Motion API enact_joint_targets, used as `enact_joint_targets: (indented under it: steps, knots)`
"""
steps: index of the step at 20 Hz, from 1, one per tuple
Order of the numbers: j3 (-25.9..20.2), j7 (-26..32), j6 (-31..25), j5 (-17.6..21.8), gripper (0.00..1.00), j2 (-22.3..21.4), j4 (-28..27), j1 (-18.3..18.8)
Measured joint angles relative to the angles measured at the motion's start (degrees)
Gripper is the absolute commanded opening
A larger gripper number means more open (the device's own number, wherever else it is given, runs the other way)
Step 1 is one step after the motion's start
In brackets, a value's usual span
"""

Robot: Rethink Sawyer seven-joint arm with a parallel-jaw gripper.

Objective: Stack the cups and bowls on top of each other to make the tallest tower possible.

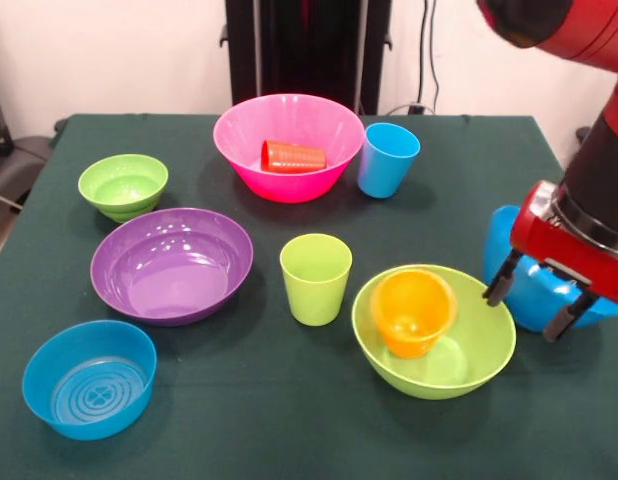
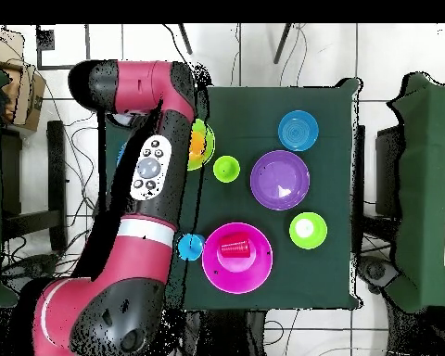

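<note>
My gripper [image 1: 522, 315] hangs open at the table's right side, its two fingers [image 1: 499, 282] spread over the front of the large blue bowl [image 1: 544, 295], which sits tilted behind them. Just left stands the tower: a large lime green bowl [image 1: 471, 358] with the orange cup [image 1: 413, 312] leaning inside it. A lime green cup [image 1: 315, 278] stands upright at the centre. The pink bowl [image 1: 289, 187] holds the red cup [image 1: 294, 157] on its side. A light blue cup [image 1: 387, 158] stands beside it. In the overhead view the arm [image 2: 150, 167] hides the gripper.
A purple bowl [image 1: 171, 270], a small lime green bowl [image 1: 122, 185] and a small blue bowl with a ringed base [image 1: 89, 378] sit on the left half of the green table [image 1: 239, 420]. The large blue bowl lies close to the table's right edge.
</note>
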State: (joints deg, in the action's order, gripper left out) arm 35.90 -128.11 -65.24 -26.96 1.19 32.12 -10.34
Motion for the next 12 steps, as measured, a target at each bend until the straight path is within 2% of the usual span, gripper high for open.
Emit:
enact_joint_targets:
  steps: [12]
  knots:
    - [-2.2,0.0,0.0,3.3,1.0,-0.4,1.3,1.2]
